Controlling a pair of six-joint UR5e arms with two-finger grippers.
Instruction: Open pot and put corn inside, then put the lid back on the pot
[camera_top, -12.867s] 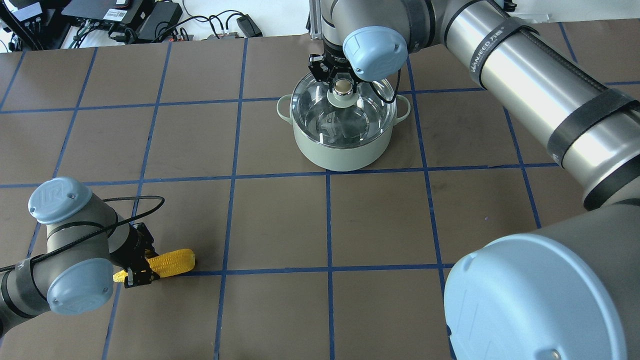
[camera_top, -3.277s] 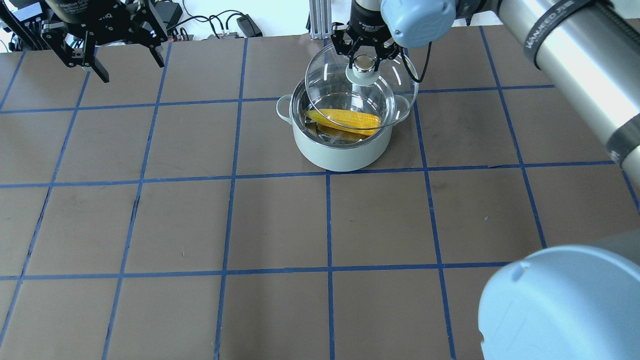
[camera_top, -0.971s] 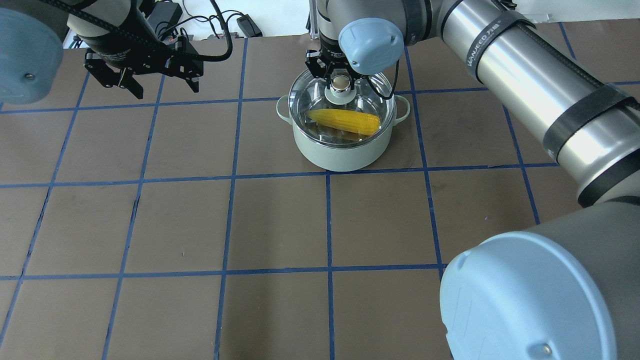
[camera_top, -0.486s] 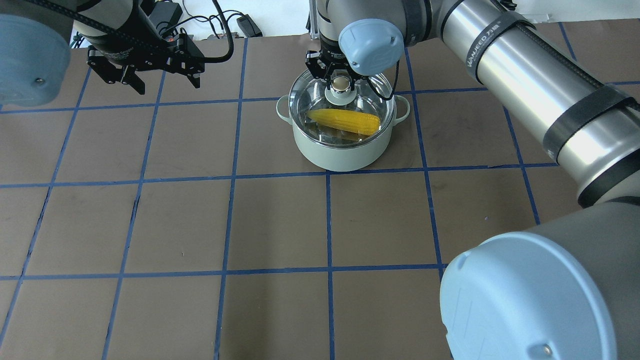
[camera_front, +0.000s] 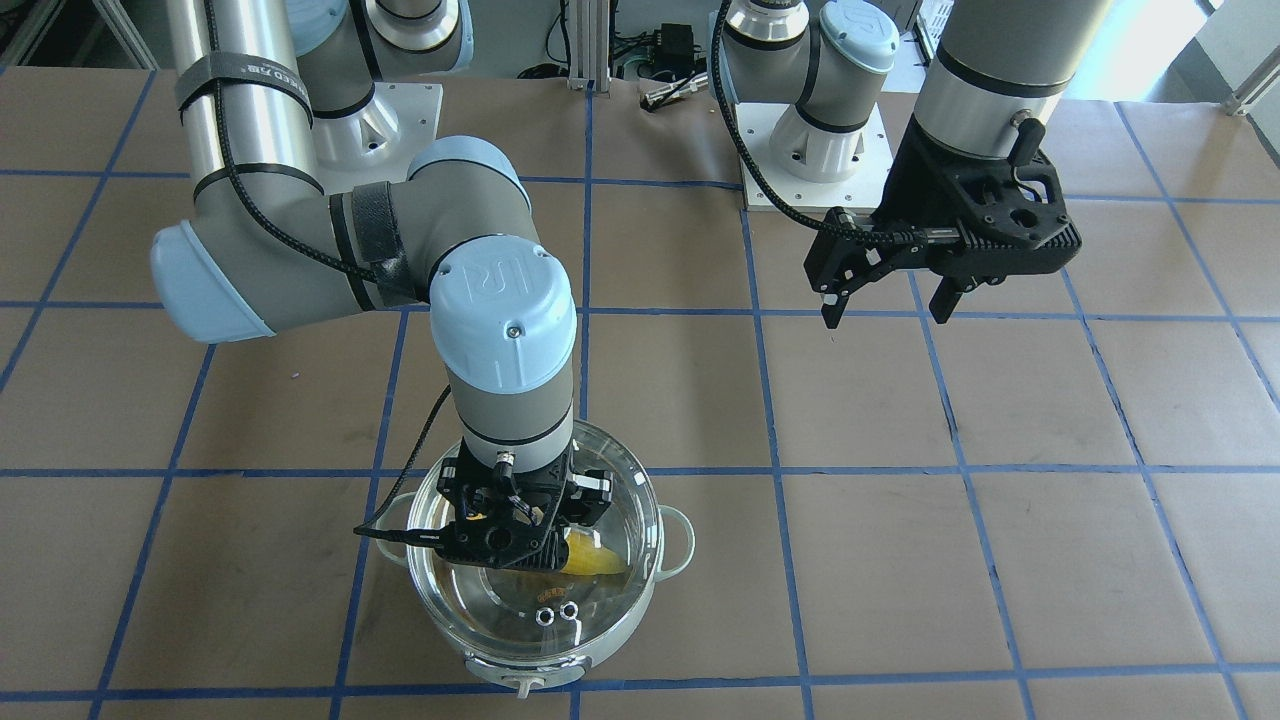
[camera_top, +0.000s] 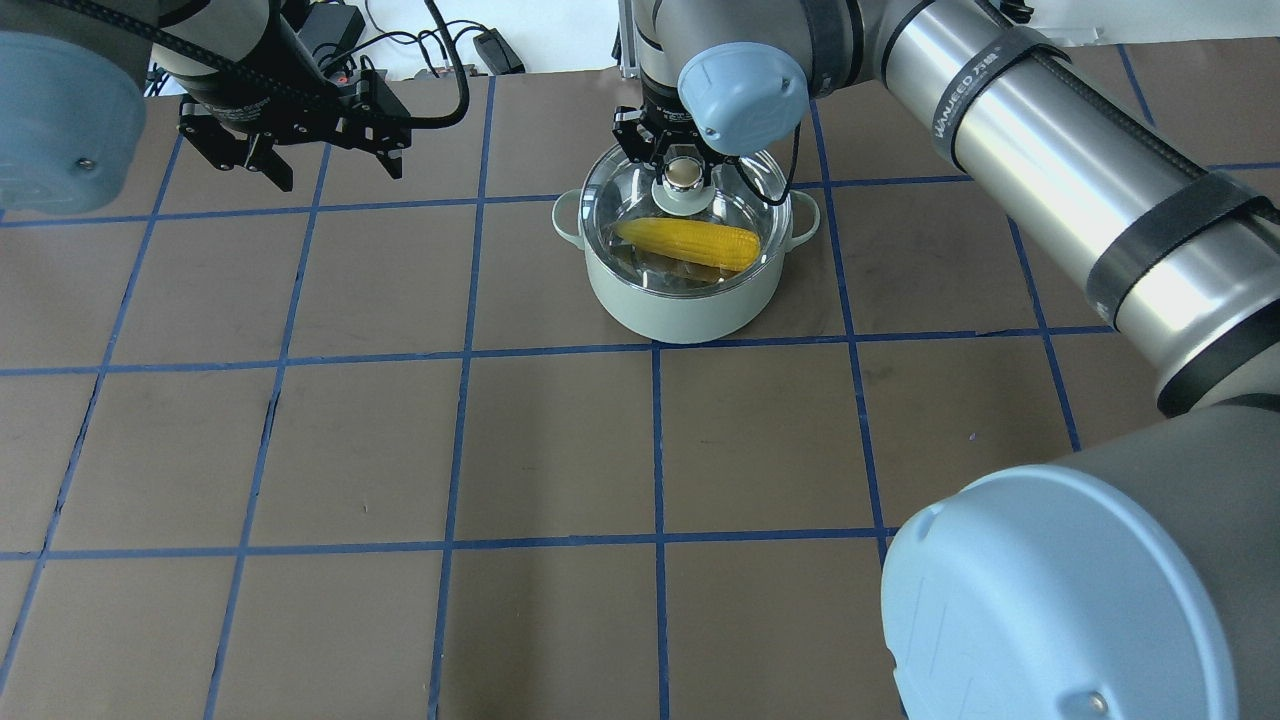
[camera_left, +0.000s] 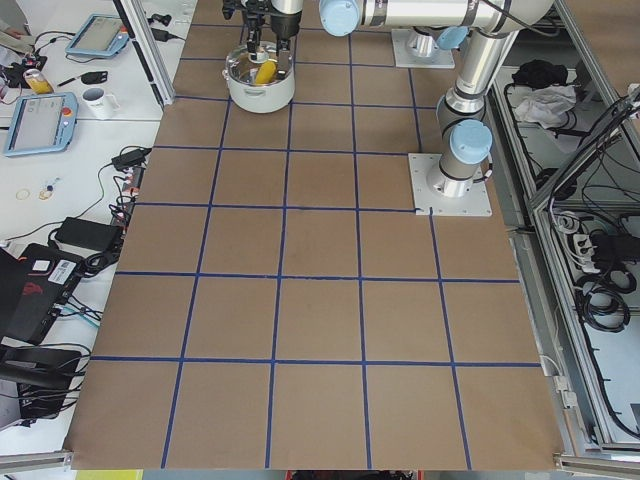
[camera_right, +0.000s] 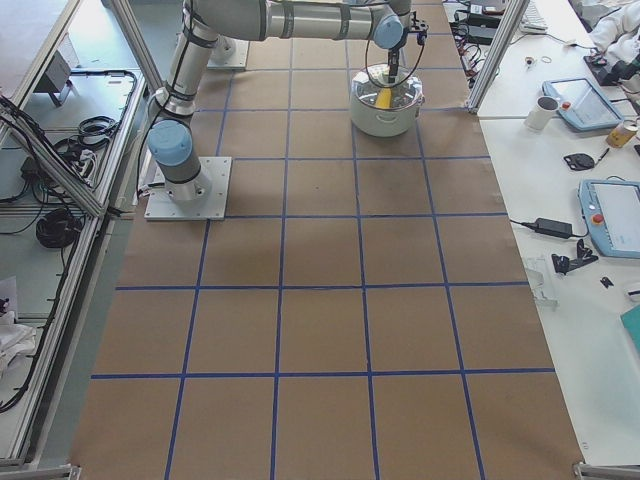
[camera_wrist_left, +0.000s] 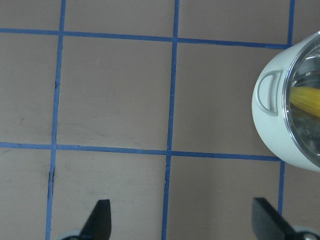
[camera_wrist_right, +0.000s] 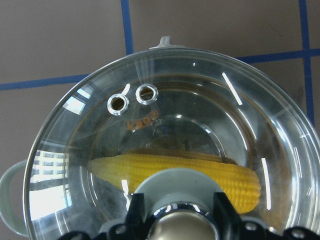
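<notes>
Clamped on the knob (camera_wrist_right: 181, 226) with the right fingers (camera_wrist_right: 135, 210), one each side, coming in from straight above, likely to keep the lid (camera_wrist_right: 200, 100) level. Looks seated flush on the pot (camera_top: 680, 305), rim to rim, so probably just a matter of letting go. Clear domed glass up top, smooth and glary, with a pale mint base under the beige-gold knob and two metal-ringed vents (camera_wrist_right: 147, 92). Plain to see through it to the corn (camera_top: 688, 243): yellow, bumpy with kernels, tapered, lying flat across the shiny steel bottom. Mint-white and round on the outside of the pot, with small loop handles (camera_wrist_left: 266, 93). Sitting near the far edge of the counter (camera_top: 560, 450), about midway along. Over toward the far left corner, hovering with the left fingers (camera_wrist_left: 98, 217) spread wide and holding nothing, well apart from the pot. Parked out of the way, by the look of it.
</notes>
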